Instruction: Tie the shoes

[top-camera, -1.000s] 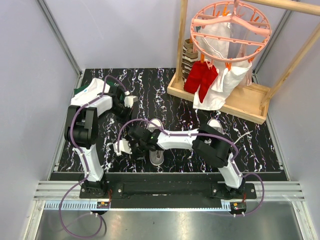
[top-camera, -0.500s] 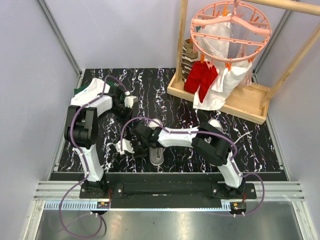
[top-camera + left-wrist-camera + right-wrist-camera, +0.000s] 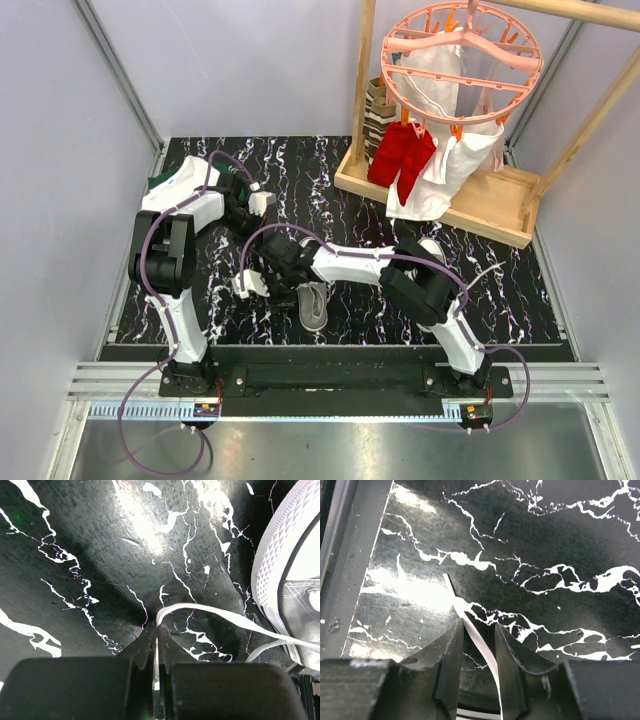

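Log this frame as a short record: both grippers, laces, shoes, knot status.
left gripper: jaws shut on a lace running to the near shoe
right gripper: jaws apart, second lace between them, not clamped
shoes: near shoe centre front; far shoe to its right, partly hidden
knot: none visible

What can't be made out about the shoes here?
- Top view: near shoe lacing, covered by right arm.
- Top view: far shoe, mostly behind that arm.
- Left wrist view: toe cap cut by the right edge.
- Right wrist view: whether the lace touches the fingers.
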You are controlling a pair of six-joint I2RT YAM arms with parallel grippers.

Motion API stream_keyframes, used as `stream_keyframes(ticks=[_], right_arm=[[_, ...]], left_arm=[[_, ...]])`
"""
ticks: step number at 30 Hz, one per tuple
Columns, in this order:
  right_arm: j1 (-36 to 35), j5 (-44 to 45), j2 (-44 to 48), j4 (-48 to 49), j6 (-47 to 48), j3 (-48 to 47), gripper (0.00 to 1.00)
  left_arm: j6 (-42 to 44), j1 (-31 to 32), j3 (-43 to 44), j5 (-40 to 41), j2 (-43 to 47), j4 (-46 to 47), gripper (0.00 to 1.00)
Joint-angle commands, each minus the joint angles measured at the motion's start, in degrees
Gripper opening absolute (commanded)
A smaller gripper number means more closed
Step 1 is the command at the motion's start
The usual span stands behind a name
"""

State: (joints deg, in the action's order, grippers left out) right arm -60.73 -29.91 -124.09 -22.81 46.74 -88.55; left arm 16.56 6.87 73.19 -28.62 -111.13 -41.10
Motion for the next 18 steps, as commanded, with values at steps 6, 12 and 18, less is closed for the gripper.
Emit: stream_keyframes(ticks=[6,12,18], right_arm=[[0.96,0.82,-5.89,-14.01,3.27,-5.31,0.39],[0.79,2.48,-7.66,-16.04,4.94,-4.88,0.19],[0.61,4.85,-1.69,-11.13,-0.40,-1.01,0.00]], left_arm=[[1.20,-0.20,-0.33,-0.91,0.74,0.06,0.02],[1.29,-0.19,0.02,-1.08,0.65,-0.12,0.02],[1.81,-0.28,-0.68,-2.49,1.88,-0.47,0.01]])
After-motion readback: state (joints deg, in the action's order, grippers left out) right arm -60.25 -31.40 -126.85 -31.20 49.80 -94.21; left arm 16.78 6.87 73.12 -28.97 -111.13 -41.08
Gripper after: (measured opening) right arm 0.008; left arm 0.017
